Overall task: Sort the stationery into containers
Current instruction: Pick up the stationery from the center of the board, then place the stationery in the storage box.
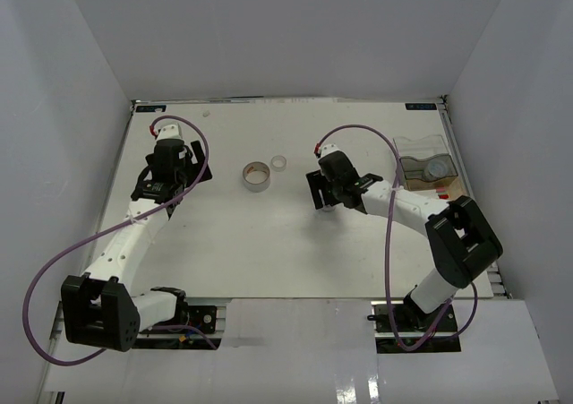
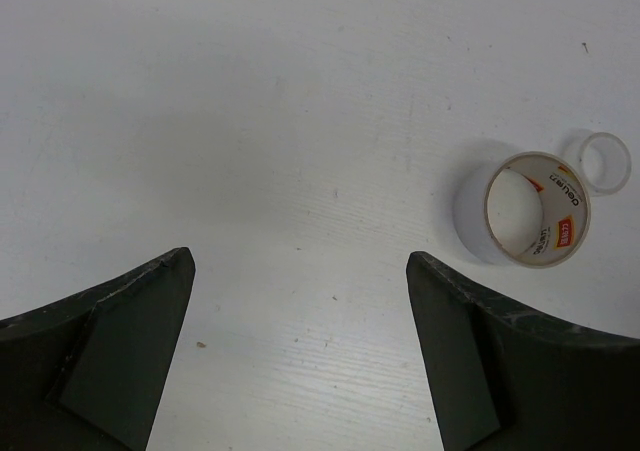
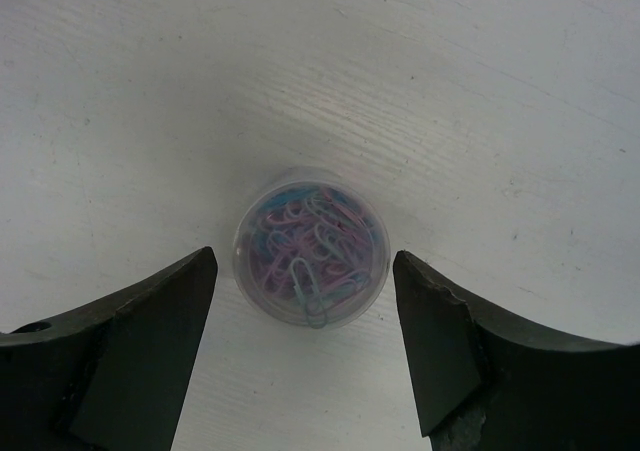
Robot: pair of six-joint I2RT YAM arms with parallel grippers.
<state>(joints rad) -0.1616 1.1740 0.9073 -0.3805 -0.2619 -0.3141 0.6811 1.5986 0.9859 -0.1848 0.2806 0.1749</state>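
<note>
A small round clear tub (image 3: 312,246) full of pastel paper clips stands on the white table. My right gripper (image 3: 305,259) hangs over it, open. Its fingers (image 3: 165,321) flank the tub's near half with a narrow gap on each side. In the top view that gripper (image 1: 327,195) covers most of the tub. A beige tape roll (image 2: 535,211) lies flat with a small clear ring (image 2: 606,161) just beyond it. My left gripper (image 2: 300,261) stands open over bare table to their left. The organiser (image 1: 421,146) sits at the right edge.
Seen from above, the tape roll (image 1: 257,176) and ring (image 1: 278,162) lie mid-table between the two arms. A second round tub (image 1: 439,167) sits in the organiser's clear part. White walls close in the table on three sides.
</note>
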